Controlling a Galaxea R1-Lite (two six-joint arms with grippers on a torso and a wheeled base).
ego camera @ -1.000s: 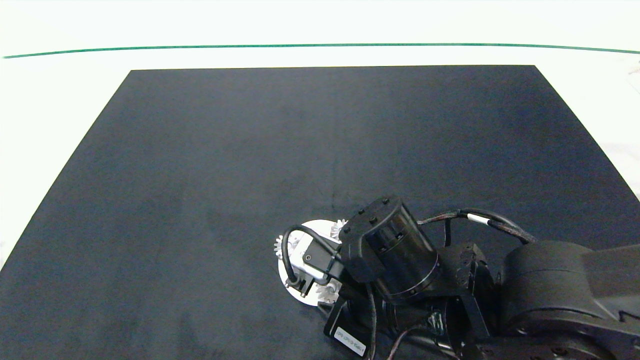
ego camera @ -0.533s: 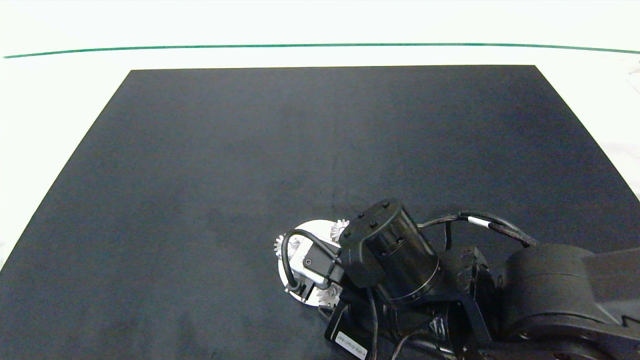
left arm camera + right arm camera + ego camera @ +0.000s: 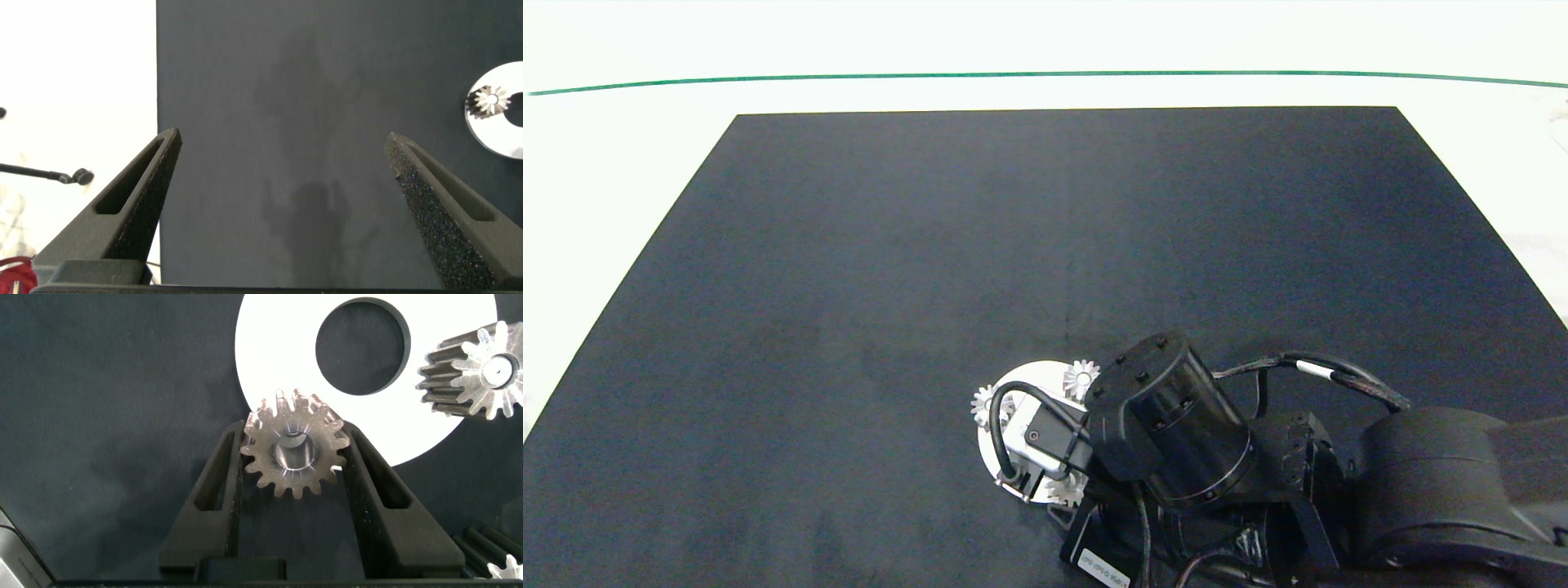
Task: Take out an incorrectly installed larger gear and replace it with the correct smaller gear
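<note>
Now the right gripper (image 3: 294, 478) hangs low over the near middle of the black mat (image 3: 931, 245), its two fingers (image 3: 221, 490) pinched on a gear (image 3: 294, 453) with short blunt teeth and a wide centre hole. It looks silvery, yet its shape fits the larger gear. That gear sits at the edge of the white ring plate (image 3: 270, 343), partly overlapping its rim. The plate's round centre hole (image 3: 362, 345) stands empty. A fluted silver gear (image 3: 482, 371) rests on the plate's rim, and the head view shows three such gears around it. The left gripper (image 3: 282, 175) hovers well apart, fingers spread wide with nothing between them.
</note>
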